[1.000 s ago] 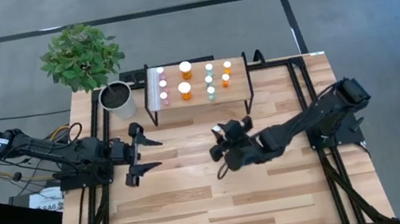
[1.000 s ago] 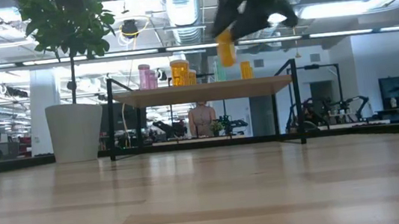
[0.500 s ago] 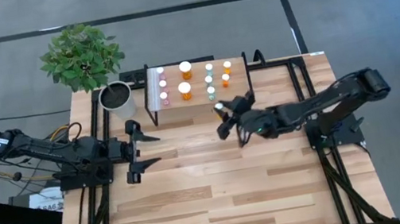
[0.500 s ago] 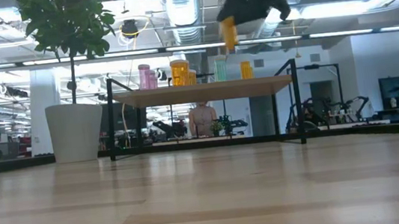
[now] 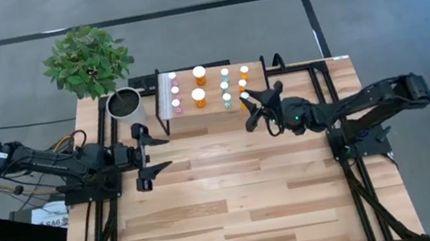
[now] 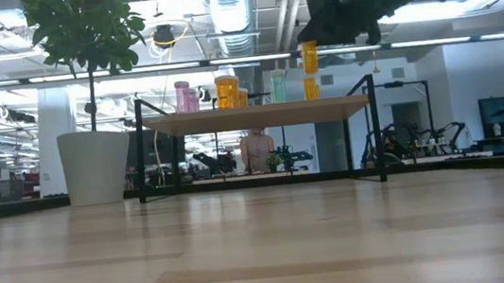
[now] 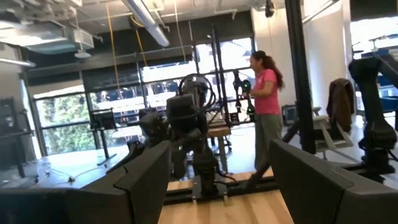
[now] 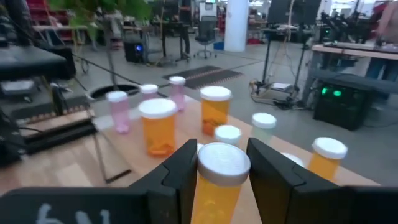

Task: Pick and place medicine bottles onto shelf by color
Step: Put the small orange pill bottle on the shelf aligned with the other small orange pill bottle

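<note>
High view shows ten medicine bottles already standing on the shelf at the table's far edge, while the right gripper, clamped on an orange bottle, carries it above the shelf's right end (probably the last one), and the left gripper waits open near the table's left edge.

the wooden table carries a grey-white plant pot at eleven o'clock and the shelf at twelve, where pink, orange and green medicine bottles stand.
</note>
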Controlling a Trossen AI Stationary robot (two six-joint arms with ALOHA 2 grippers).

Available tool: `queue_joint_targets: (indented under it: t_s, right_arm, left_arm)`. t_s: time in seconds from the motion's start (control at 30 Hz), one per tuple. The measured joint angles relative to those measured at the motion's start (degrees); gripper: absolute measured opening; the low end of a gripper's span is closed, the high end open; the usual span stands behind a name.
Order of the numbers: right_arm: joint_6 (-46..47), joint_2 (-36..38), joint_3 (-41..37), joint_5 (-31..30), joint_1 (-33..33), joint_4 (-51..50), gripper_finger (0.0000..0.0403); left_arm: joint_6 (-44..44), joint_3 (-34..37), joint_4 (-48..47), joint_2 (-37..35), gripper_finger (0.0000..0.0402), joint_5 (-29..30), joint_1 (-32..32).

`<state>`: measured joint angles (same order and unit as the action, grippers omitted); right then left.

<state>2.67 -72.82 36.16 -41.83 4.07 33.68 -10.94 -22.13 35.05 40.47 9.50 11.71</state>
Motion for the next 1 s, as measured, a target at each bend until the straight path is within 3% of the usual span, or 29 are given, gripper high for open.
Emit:
queue_joint_targets:
  t_s: [0.37,0.5,1.0]
  right_arm:
    - [-1.2,-1.5,0.1,7.4,4.9,-1.8,0.0149]
    - [-1.8,-1.6,0.0,7.8,5.8,-6.3,0.0151]
    - [-1.0,-1.5,0.0,10.9,9.3,-6.8,0.0154]
  left_arm:
    - [-0.9,0.0,1.0,0.0,0.0258,-0.1,-2.7]
    - [-0.9,0.0,0.8,0.0,0.0258,-0.5,-3.4]
    - [-0.5,0.0,0.5,0.0,0.0258,-1.4,-3.6]
